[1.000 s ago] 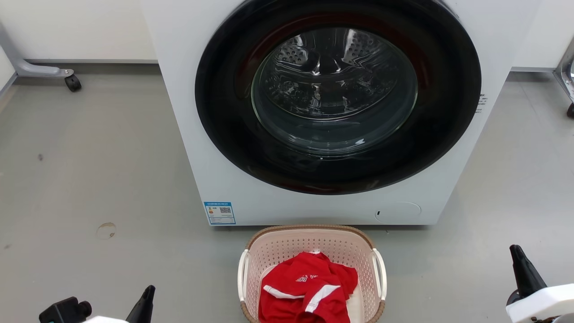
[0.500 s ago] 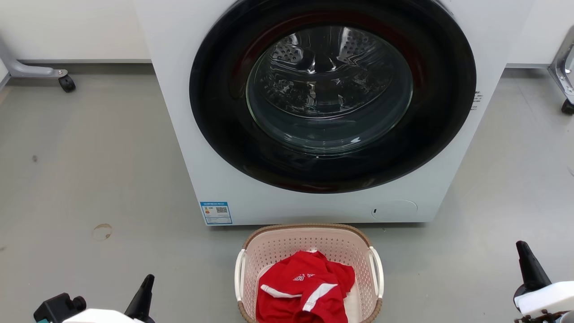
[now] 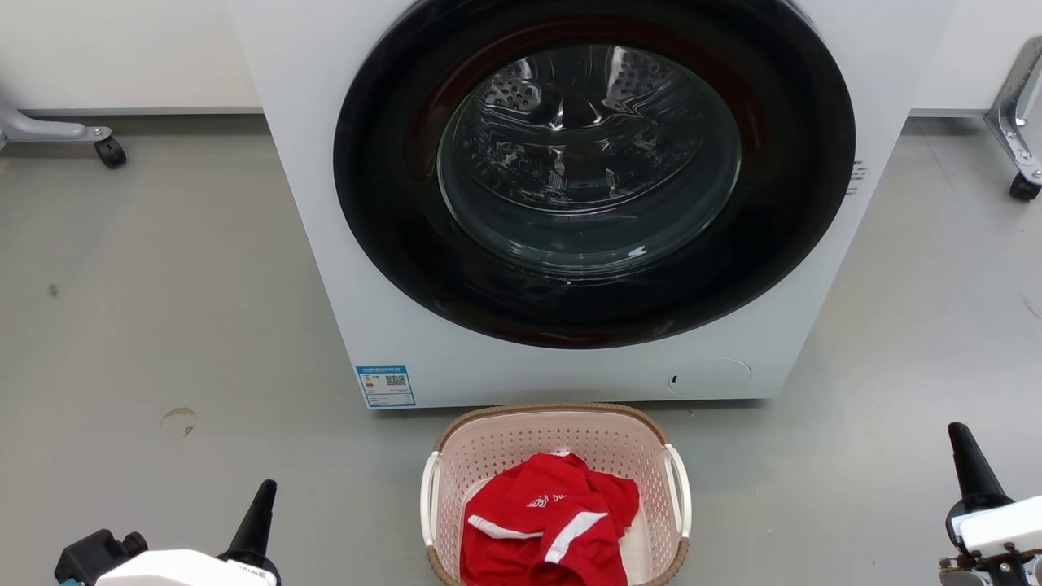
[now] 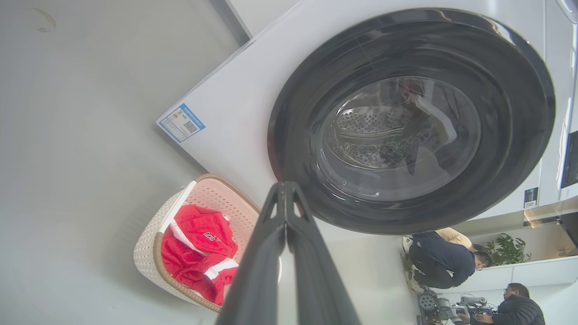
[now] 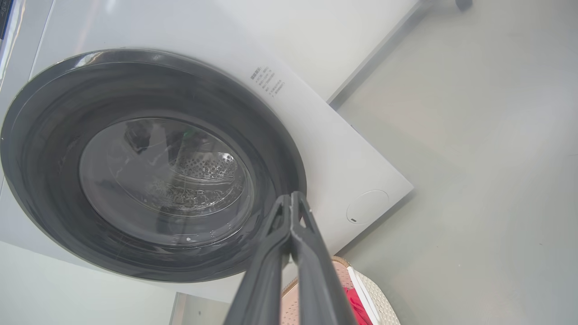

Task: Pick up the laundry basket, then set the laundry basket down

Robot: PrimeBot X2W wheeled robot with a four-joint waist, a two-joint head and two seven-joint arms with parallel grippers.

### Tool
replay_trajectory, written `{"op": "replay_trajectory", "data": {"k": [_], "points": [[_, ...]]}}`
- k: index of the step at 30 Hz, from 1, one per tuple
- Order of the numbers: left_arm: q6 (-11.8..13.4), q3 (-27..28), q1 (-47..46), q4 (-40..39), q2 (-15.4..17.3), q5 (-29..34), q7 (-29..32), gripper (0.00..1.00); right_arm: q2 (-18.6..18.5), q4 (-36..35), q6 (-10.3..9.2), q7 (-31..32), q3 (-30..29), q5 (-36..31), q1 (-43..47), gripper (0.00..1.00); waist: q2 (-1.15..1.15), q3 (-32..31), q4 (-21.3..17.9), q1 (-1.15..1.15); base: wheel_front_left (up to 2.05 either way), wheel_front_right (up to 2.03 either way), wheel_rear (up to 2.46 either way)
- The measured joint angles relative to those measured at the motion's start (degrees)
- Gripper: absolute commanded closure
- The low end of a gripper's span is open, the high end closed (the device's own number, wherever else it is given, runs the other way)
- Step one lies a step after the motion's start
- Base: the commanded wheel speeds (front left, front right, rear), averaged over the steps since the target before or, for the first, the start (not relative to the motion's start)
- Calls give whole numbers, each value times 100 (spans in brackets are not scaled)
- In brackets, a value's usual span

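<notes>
The laundry basket (image 3: 553,435), pale pink and perforated with a brown rim and white side handles, stands on the floor just in front of the washer, at the bottom middle of the head view. A red garment (image 3: 545,521) lies inside it. My left gripper (image 3: 262,491) is shut and empty, well to the left of the basket. My right gripper (image 3: 959,435) is shut and empty, far to its right. The left wrist view has the basket (image 4: 149,246) left of the shut fingers (image 4: 285,185). In the right wrist view a corner of the basket (image 5: 377,293) peeks beside the shut fingers (image 5: 291,196).
A white front-loading washer (image 3: 570,358) with a closed dark round door (image 3: 594,171) rises right behind the basket. Grey floor lies on both sides. Wheeled frame legs (image 3: 106,150) (image 3: 1017,183) stand at the far left and right. Two people (image 4: 447,259) are by the left wrist view's lower right.
The head camera has turned, so the whole picture has slid left and slightly up. Both grippers stay shut. The basket has not moved on the floor.
</notes>
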Motion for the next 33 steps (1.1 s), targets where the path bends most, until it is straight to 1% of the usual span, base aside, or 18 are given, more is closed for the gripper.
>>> {"op": "replay_trajectory", "data": {"k": [14,20,22,24,33], "points": [[-300,453,-124,209,-370,-382,109,100,87,-111,0,229,-270,660,-7,100,0,27,-71,0,0,0,0],[-474,676,-173,302,-559,-582,182,100,124,-151,-1,342,-394,999,-103,100,0,40,-107,-1,0,0,0],[-491,735,-214,330,-626,-639,205,100,134,-166,-1,381,-432,1089,-112,100,0,44,-118,0,0,0,0],[-573,800,-233,354,-675,-678,213,100,143,-170,-1,413,-482,1161,-112,100,0,48,-128,0,0,0,0],[-746,1106,-277,493,-912,-933,287,100,192,-218,-1,530,-653,1597,-115,100,0,65,-174,0,0,0,0]]}}
